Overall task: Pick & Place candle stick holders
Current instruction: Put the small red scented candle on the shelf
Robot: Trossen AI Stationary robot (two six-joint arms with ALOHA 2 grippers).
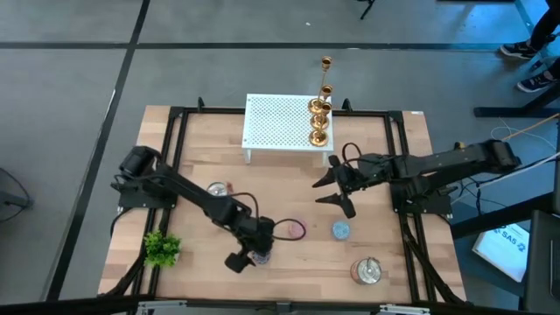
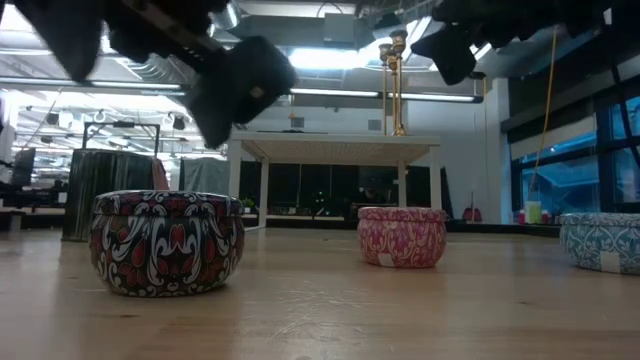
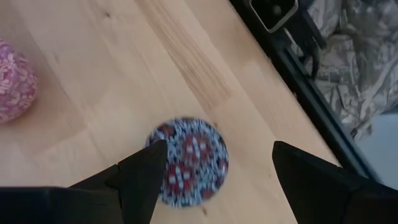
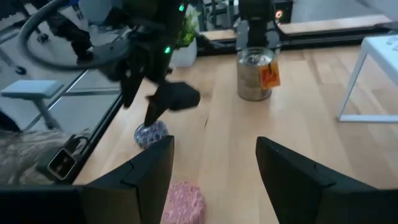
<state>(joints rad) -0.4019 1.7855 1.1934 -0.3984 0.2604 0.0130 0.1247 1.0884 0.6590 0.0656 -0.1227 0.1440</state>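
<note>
1. Brass candle stick holders (image 1: 320, 112) stand in a row on the right end of the white perforated stand (image 1: 276, 122) near the table's far edge; in the low view they rise above the stand's top (image 2: 392, 80).
2. My left gripper (image 1: 248, 257) hangs over the near edge of the wooden table (image 1: 192, 149), left of centre, fingers spread wide and holding nothing.
3. Directly beneath it sits a red-patterned tin (image 3: 189, 160), showing between my two left fingers (image 3: 146, 174); I cannot tell whether they touch it.
4. My right gripper (image 1: 332, 188) hovers around the table's middle, toward the right edge, fingers apart and empty, well away from the holders.
5. A blue tin lies below my right fingers (image 4: 152, 168), and a pink tin sits just left of it.
6. A silver can (image 1: 367, 271) stands by the near right corner, and another silver can (image 4: 254, 74) sits left of centre.
7. A small green plant (image 1: 162, 248) sits at the near left corner.
</note>
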